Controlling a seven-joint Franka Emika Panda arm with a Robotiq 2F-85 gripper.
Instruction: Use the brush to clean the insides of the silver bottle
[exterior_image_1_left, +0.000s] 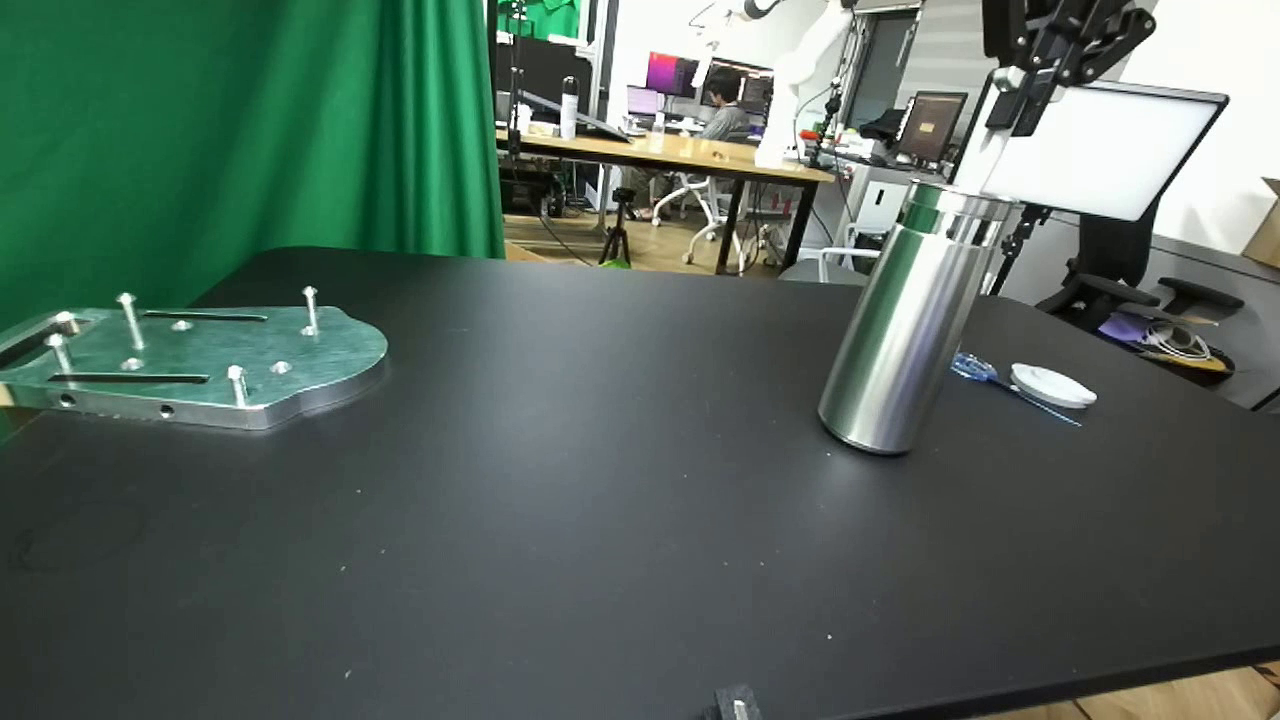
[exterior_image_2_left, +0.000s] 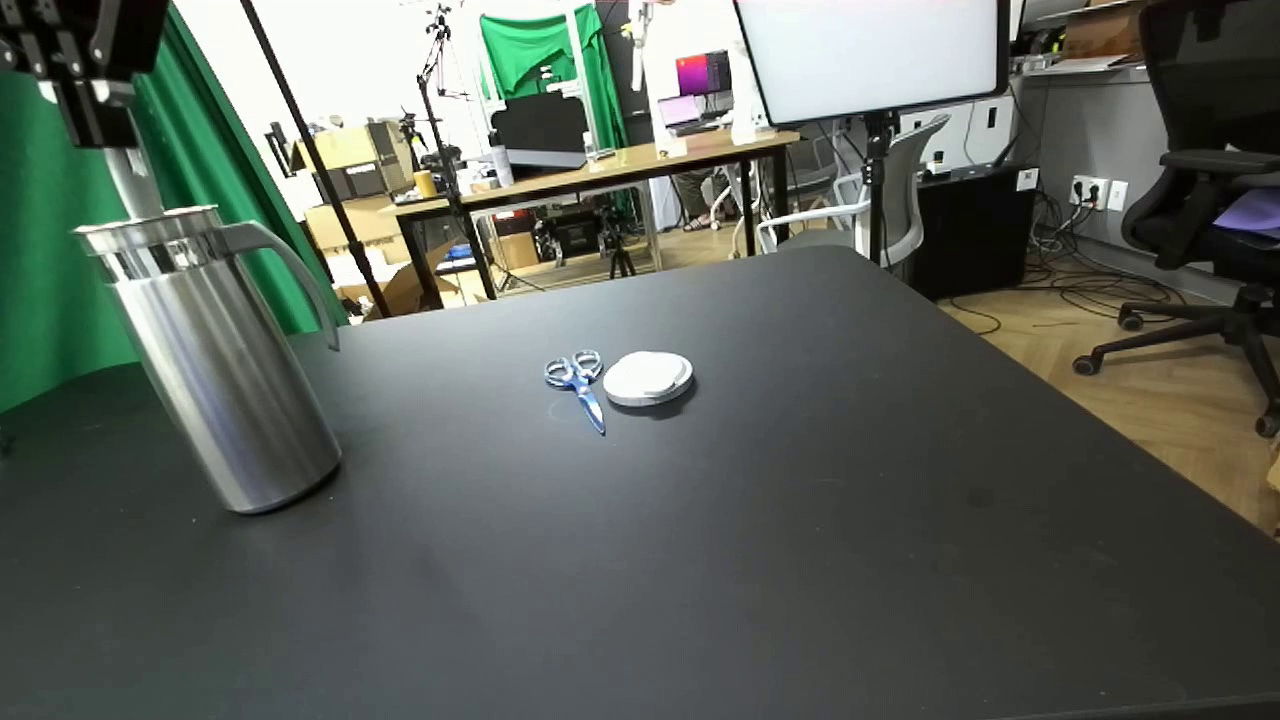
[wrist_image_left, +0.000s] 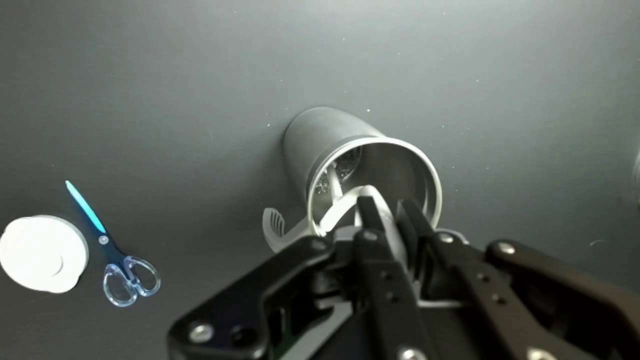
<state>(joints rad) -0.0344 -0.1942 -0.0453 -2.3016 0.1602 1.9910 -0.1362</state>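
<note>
The silver bottle (exterior_image_1_left: 900, 340) stands on the black table, its mouth open; it also shows in an exterior view (exterior_image_2_left: 225, 370) with a grey handle at its side. In the wrist view I look down into the bottle (wrist_image_left: 320, 127). My gripper (exterior_image_1_left: 1015, 118) is above the mouth, shut on the white handle of the brush (exterior_image_1_left: 985, 160). The brush (exterior_image_2_left: 135, 185) runs down into the bottle. In the wrist view the fingertips (wrist_image_left: 386, 201) hold the looped white brush handle (wrist_image_left: 345, 205). A thin stem goes deeper to a dark speckled patch; the bristles cannot be made out clearly.
Blue scissors (exterior_image_2_left: 578, 385) and a white round lid (exterior_image_2_left: 648, 378) lie on the table near the bottle's handle side. A greenish metal plate with pegs (exterior_image_1_left: 190, 350) lies at the table's far end. A green curtain (exterior_image_1_left: 250, 120) hangs behind it.
</note>
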